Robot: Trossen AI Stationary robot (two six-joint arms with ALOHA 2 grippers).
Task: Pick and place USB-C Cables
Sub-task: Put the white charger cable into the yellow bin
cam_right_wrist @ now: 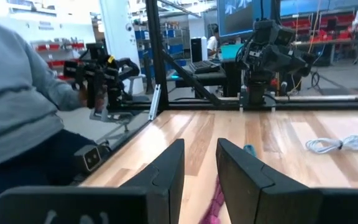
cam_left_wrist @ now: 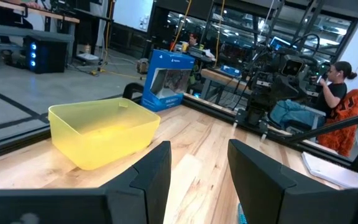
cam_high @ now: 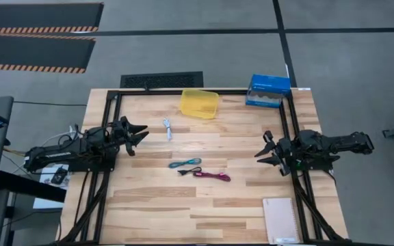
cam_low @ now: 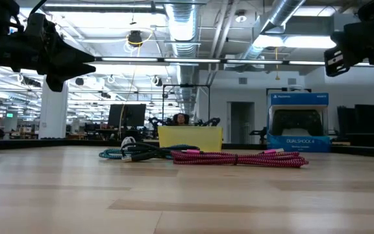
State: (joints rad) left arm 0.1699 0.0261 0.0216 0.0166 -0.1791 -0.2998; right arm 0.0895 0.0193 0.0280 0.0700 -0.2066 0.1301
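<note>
Four cable bundles lie on the wooden table: white at the far middle, then teal, black and magenta-red close together at the centre. The low view shows the teal, black and magenta-red cables. The yellow bin stands at the far edge. My left gripper is open and empty, above the table left of the white cable. My right gripper is open and empty, above the table right of the magenta-red cable.
A blue box stands at the far right beside the bin. A white notebook lies at the near right corner. A black frame runs around the table. A person in grey stands beyond the table's near side; another sits beyond the right.
</note>
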